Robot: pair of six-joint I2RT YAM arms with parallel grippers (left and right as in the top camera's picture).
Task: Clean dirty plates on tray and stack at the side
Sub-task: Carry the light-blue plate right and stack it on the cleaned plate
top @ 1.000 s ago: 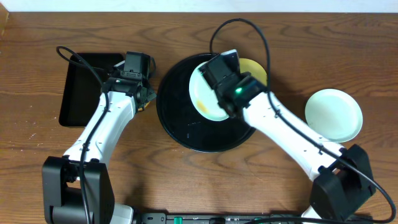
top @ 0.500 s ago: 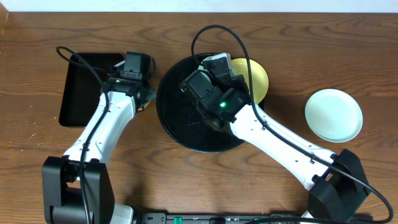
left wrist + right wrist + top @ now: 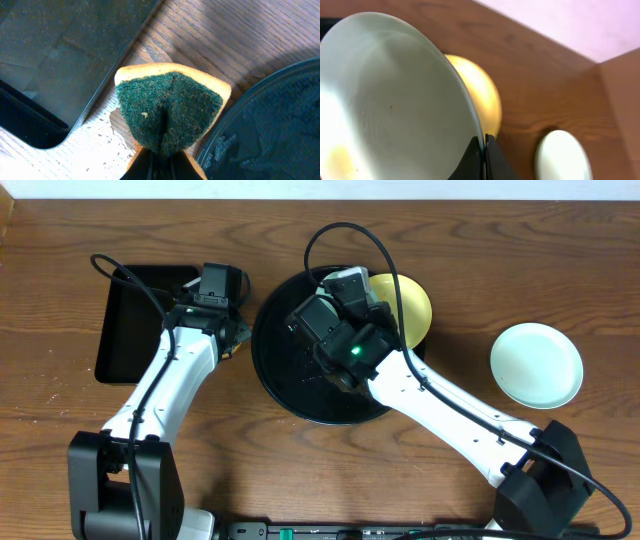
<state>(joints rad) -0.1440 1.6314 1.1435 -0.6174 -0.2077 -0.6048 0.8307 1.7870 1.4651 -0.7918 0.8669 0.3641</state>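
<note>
The pale blue plate (image 3: 390,100) is up on its edge over the round black tray (image 3: 285,380), tilted steeply, with its hollow face turned toward the wrist camera. The right fingers (image 3: 480,157) are clamped on its rim, one on each side of the thin edge. A faint orange-yellow patch shows low on the left of the plate's face. From overhead the plate is mostly hidden under the right arm's wrist, which hangs over the middle of the tray.

Just behind the held plate is the yellow plate (image 3: 408,302), at the tray's far right edge and overlapping the rim. Well off to the right, on the wooden surface (image 3: 560,270), a second pale blue plate (image 3: 536,364) lies flat, apart from the tray.

To the left of the tray, the left fingers (image 3: 160,167) are pinched together on a sponge (image 3: 170,112), folding it so that its green scouring side bulges outward, with a yellow strip along the top. The sponge hangs over the strip of wood between the round tray and a rectangular black tray (image 3: 130,325). Small water drops speckle the wood beside it, and the round tray's floor looks wet.
</note>
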